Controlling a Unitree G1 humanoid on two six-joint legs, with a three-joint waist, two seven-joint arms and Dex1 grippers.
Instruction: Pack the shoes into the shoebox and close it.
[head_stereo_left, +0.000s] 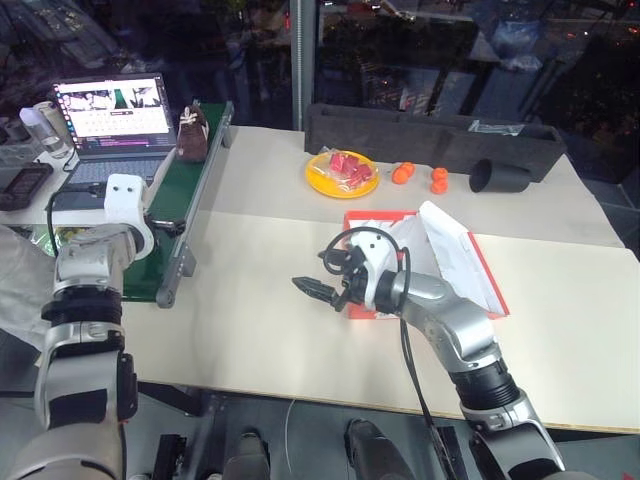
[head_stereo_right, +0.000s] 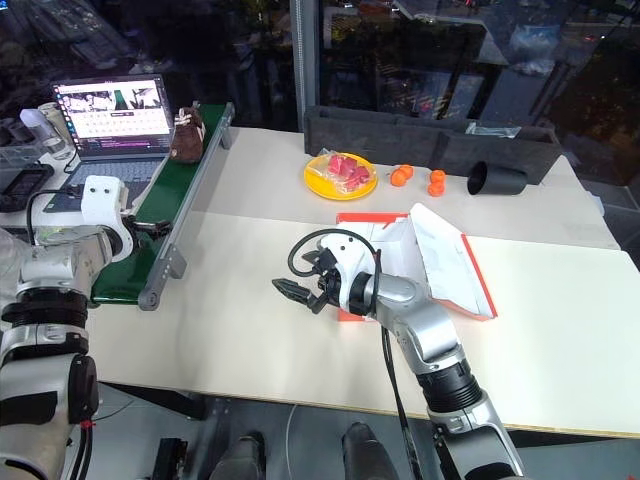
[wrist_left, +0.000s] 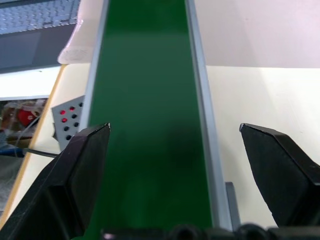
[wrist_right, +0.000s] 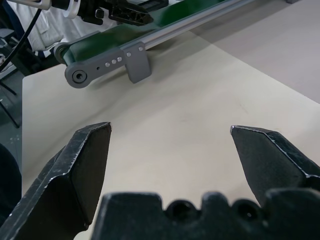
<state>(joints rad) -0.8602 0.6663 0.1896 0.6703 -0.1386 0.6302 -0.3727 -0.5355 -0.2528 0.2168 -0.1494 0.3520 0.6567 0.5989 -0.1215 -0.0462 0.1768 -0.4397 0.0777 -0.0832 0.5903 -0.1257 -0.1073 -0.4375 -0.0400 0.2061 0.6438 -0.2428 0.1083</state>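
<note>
Left pincer (wrist_left: 175, 165) spread wide over green conveyor belt (wrist_left: 150, 125), grasping nothing. Right pincer (head_stereo_left: 312, 288) likewise released above counter (head_stereo_left: 270, 330), beside open shoebox (head_stereo_left: 480, 270). One shoe (head_stereo_left: 193, 132) at belt's far end.

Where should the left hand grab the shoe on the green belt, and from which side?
Probably across the shoe at its fuzzy ankle collar, from above along the belt. It seems to stand upright at the far end, and the left hand is open over the belt.
</note>
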